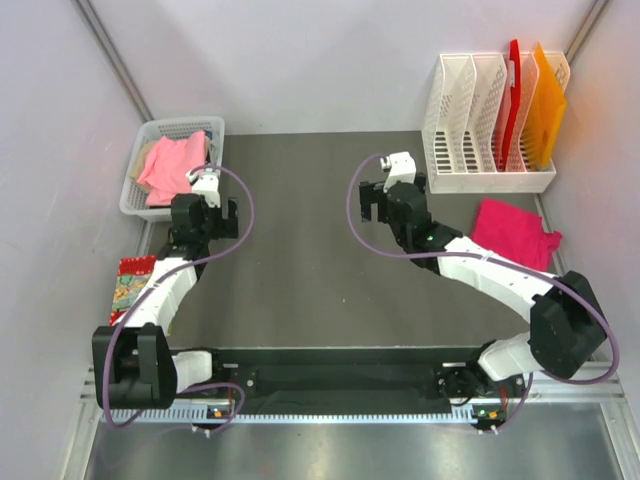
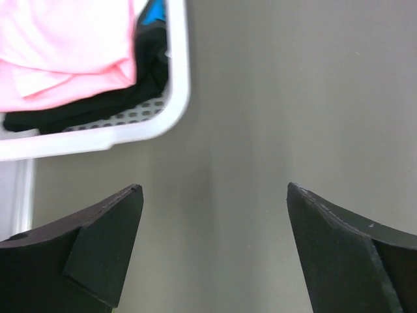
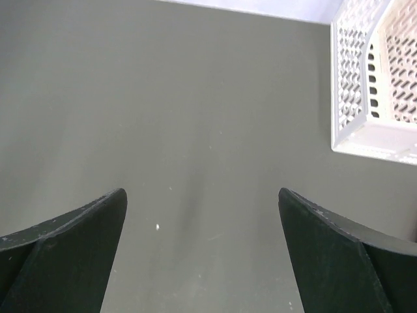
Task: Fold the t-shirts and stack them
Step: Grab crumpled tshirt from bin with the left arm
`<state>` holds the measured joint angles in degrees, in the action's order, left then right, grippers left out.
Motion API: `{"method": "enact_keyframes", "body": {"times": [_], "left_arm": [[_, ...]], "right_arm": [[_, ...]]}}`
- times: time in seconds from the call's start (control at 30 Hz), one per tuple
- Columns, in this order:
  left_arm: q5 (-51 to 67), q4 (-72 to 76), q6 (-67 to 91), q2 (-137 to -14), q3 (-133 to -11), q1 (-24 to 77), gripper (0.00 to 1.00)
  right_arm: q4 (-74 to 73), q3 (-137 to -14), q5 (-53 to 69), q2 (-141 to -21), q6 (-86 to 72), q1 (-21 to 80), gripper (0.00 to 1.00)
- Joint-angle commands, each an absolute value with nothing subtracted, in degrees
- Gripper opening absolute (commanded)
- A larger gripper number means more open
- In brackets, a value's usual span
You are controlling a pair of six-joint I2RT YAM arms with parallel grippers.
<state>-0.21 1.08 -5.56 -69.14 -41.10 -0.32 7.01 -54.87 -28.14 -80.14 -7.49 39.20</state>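
The left gripper (image 2: 212,251) and right gripper (image 3: 202,251) hover spread and empty. The pink shirt (image 1: 170,165) lies bunched in the basket (image 2: 176,85) over black cloth (image 2: 98,107), and the magenta shirt (image 1: 515,232) lies on the table (image 1: 300,250). A deep grab risks lifting both cloths.

The left arm (image 1: 160,290) and right arm (image 1: 490,272) share white link shells, black joint housings and black bases, each trailed by a looping purple cable (image 1: 251,213) and topped at the wrist by a small white camera block (image 1: 400,165). The left gripper (image 2: 215,186) and right gripper (image 3: 202,190) have matte black, wedge-shaped fingers (image 3: 332,254) with faintly scuffed edges.
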Motion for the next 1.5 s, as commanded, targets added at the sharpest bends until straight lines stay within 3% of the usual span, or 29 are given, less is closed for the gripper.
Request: {"method": "enact_keyframes", "body": {"times": [0.0,0.3,0.47,0.67,0.8,0.87,1.03,1.3,1.47], "left_arm": [[-5.6,3.8,-5.1,-70.0,-45.3,-0.6,0.98],[-8.7,2.9,-4.9,-86.0,-58.1,-3.9,0.97],[-6.2,-3.6,-2.0,-100.4,-69.8,-9.6,0.94],[-2.5,-6.4,1.7,-109.4,-81.9,-15.5,0.92],[6.0,-6.9,1.3,-107.6,-82.0,-16.1,0.91],[15.0,-6.1,0.4,-103.7,-78.2,-15.9,0.91],[23.7,-5.2,-4.7,-94.3,-69.6,-12.9,0.91],[16.8,-2.8,-8.3,-80.1,-58.6,1.6,0.90],[8.6,1.2,-3.2,-82.5,-63.1,-3.3,0.86]], "right_arm": [[6.9,-55.3,-29.9,-80.1,-7.1,38.7,1.00],[12.8,-46.6,-28.6,-76.8,-12.9,37.8,1.00],[15.5,-43.9,-27.3,-75.1,-13.4,37.8,1.00],[15.9,-42.7,-26.0,-73.0,-14.1,37.7,1.00],[15.6,-43.2,-24.6,-73.3,-13.9,37.9,1.00],[14.9,-44.3,-24.4,-74.3,-13.9,37.8,1.00],[14.6,-45.4,-24.4,-76.6,-13.8,37.8,1.00],[14.7,-45.5,-24.9,-78.4,-13.7,37.9,1.00],[15.8,-43.7,-24.8,-75.3,-13.6,38.0,1.00]]}}
